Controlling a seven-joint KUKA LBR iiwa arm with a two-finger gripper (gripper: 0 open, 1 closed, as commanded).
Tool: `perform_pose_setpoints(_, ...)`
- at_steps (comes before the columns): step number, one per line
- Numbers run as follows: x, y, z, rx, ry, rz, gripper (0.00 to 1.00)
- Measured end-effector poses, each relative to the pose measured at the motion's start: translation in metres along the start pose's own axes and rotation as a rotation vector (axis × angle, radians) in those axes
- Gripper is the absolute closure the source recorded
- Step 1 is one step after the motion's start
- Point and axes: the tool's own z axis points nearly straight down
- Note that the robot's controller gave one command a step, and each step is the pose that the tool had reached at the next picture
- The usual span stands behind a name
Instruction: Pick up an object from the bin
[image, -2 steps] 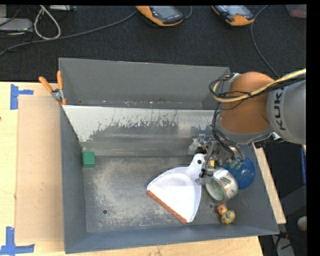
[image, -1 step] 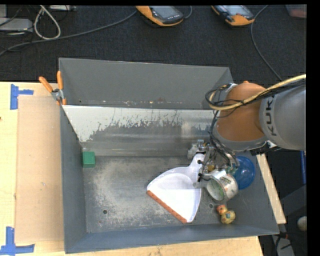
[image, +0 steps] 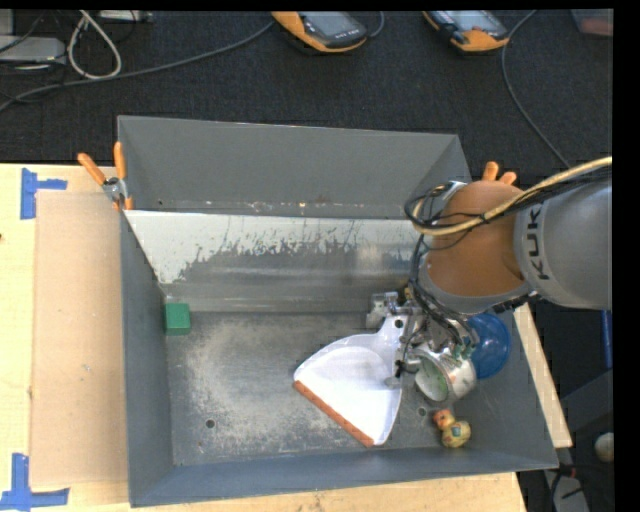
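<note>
My gripper hangs low in the right part of the bin, over the right edge of a white scoop-shaped thing with an orange-brown rim. Just to its right lies a shiny metal cup on its side, touching or nearly touching the gripper. Behind the cup sits a blue round thing, partly hidden by the arm. A small yellow toy figure lies near the front right corner.
A small green cube rests alone at the far left by the back wall. The arm with its orange cover and cables reaches in over the right rim. Bare floor stretches across the bin's left.
</note>
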Motion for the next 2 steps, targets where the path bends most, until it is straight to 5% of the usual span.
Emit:
perform_pose_setpoints(1, -0.019, -0.018, 0.007, -0.003, -0.001, -0.392, 0.0)
perform_pose_setpoints(2, -0.01, 0.051, 0.02, -0.003, -0.001, -0.417, 0.0)
